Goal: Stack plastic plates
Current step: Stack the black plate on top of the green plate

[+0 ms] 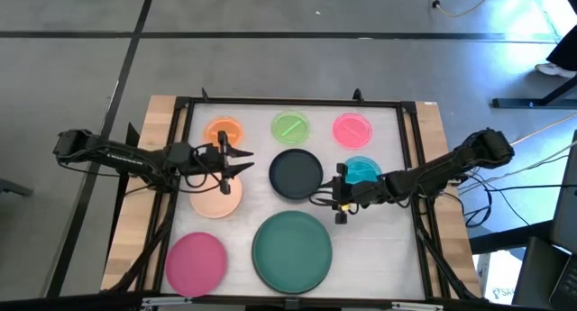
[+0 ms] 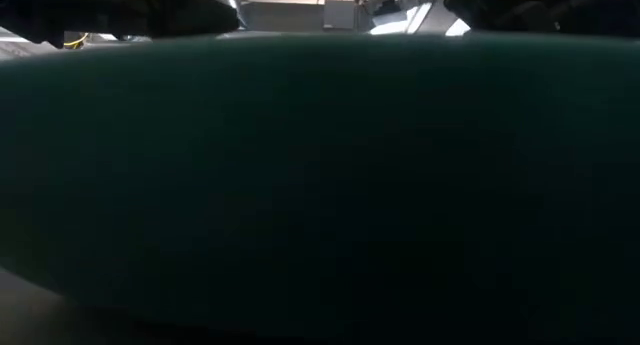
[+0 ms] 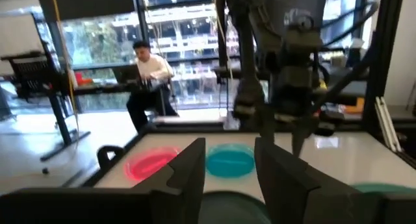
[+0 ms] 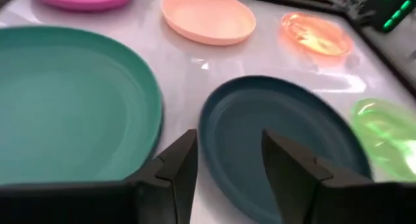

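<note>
Eight plates lie flat on the white table. Along the far side are a small orange plate (image 1: pixel 224 132), a green one (image 1: pixel 290 126) and a pink one (image 1: pixel 352 129). A small teal plate (image 1: pixel 362 169) and a medium black plate (image 1: pixel 296 173) sit mid-table. The peach plate (image 1: pixel 216 198), magenta plate (image 1: pixel 196 261) and large dark green plate (image 1: pixel 292 250) lie nearer. No grey plate shows. My left gripper (image 1: pixel 240 162) is open between the orange and peach plates, pointing at the black plate (image 3: pixel 234 210). My right gripper (image 1: pixel 338 198) is open just right of the black plate (image 4: pixel 286 139), its fingers slanting down.
A black frame (image 1: pixel 410 167) rims the white surface, with bare wood outside it. The dark green plate's rim (image 2: pixel 320 185) fills the low view. Free white surface lies right of the dark green plate (image 1: pixel 379 248). A person (image 3: pixel 151 71) sits in the room beyond the table.
</note>
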`<action>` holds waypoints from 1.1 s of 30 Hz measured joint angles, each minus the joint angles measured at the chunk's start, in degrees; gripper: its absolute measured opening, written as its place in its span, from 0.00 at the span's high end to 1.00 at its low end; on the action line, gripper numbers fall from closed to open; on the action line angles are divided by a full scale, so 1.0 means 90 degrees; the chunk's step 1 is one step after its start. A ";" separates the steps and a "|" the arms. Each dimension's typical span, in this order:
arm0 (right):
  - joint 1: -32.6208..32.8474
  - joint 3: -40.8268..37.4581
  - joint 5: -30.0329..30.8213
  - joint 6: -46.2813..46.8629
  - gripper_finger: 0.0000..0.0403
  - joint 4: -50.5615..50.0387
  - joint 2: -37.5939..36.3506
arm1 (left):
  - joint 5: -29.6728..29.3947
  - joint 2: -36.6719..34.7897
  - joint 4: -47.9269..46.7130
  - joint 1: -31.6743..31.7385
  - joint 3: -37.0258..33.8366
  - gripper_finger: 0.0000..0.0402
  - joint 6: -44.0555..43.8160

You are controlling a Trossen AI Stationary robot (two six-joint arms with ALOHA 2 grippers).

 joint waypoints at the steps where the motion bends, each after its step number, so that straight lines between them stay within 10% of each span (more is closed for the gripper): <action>1: 0.0000 0.0000 0.0081 -0.0132 0.60 0.0002 0.0003 | -0.0055 0.0094 0.0009 -0.0021 0.0000 0.69 -0.0032; 15: -0.0012 0.0354 0.0425 -0.1100 0.60 0.0748 0.0003 | -0.0452 0.1331 -0.0117 -0.0029 0.0361 0.69 0.0277; 33: 0.0000 0.1069 -0.0082 -0.1111 0.60 0.0157 -0.0137 | 0.1313 0.3904 -0.2948 0.0243 0.2396 0.69 0.0660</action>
